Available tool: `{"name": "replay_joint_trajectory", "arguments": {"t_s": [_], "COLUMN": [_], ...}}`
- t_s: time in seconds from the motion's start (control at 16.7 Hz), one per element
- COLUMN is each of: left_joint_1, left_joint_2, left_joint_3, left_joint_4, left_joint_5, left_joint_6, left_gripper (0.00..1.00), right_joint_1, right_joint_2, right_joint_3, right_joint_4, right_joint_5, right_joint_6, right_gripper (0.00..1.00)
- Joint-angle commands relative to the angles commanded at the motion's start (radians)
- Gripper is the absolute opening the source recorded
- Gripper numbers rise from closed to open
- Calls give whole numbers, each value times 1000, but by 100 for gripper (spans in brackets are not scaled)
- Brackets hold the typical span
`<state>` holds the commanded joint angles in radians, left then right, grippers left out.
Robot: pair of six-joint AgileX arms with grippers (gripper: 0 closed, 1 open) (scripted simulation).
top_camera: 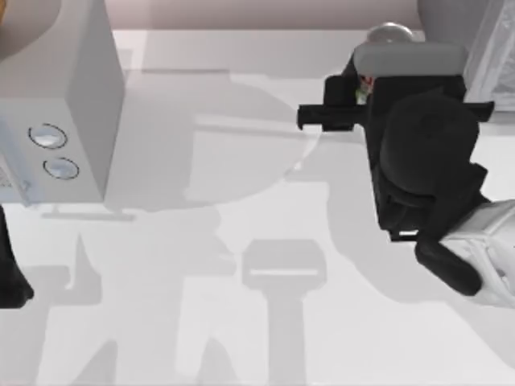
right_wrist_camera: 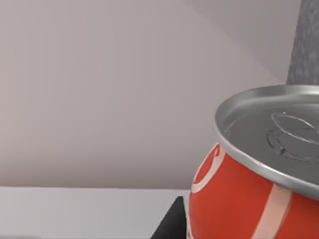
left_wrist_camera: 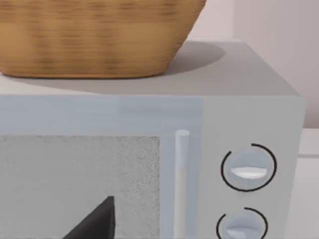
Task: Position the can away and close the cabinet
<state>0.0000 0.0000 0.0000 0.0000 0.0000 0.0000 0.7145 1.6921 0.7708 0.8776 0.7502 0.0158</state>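
Note:
The can [top_camera: 390,34] shows its silver round top at the far right of the table, with a sliver of red and green side [top_camera: 364,88] under my right arm. Seen through the right wrist camera, the can [right_wrist_camera: 249,199] looms close, red label with white marks, lid tilted. My right gripper [top_camera: 385,50] is shut on it, one dark fingertip [right_wrist_camera: 169,224] against its side. The cabinet [top_camera: 492,48] rises at the far right corner, its dark speckled side [right_wrist_camera: 305,45] just behind the can. My left arm [top_camera: 10,269] is parked at the left edge.
A light-grey box with two round dials [top_camera: 56,104] stands at the far left; the left wrist view faces its front [left_wrist_camera: 246,169], where a wicker basket [left_wrist_camera: 94,35] sits on its roof. White tabletop [top_camera: 265,265] spreads between the arms.

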Motion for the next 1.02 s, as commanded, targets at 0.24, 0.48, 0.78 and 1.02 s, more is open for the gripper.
{"name": "replay_joint_trajectory", "arguments": {"t_s": [0.24,0.48,0.78,1.02], "left_joint_1": [0,0,0,0], "left_joint_2": [0,0,0,0], "left_joint_3": [0,0,0,0], "left_joint_4": [0,0,0,0], "left_joint_5": [0,0,0,0], "left_joint_6": [0,0,0,0], "left_gripper": [100,100,100,100], "right_joint_1": [-110,-202,-329,-421], "right_joint_2": [-290,-535,-785,-1052], "right_joint_3": [-117,-220,-362,-458], "right_joint_4": [-133,-251,-411,-521], "right_joint_5": [-111,-219,-357,-447], "right_joint_6": [-5,-10,-9,-7], "right_gripper": [0,0,0,0]}}
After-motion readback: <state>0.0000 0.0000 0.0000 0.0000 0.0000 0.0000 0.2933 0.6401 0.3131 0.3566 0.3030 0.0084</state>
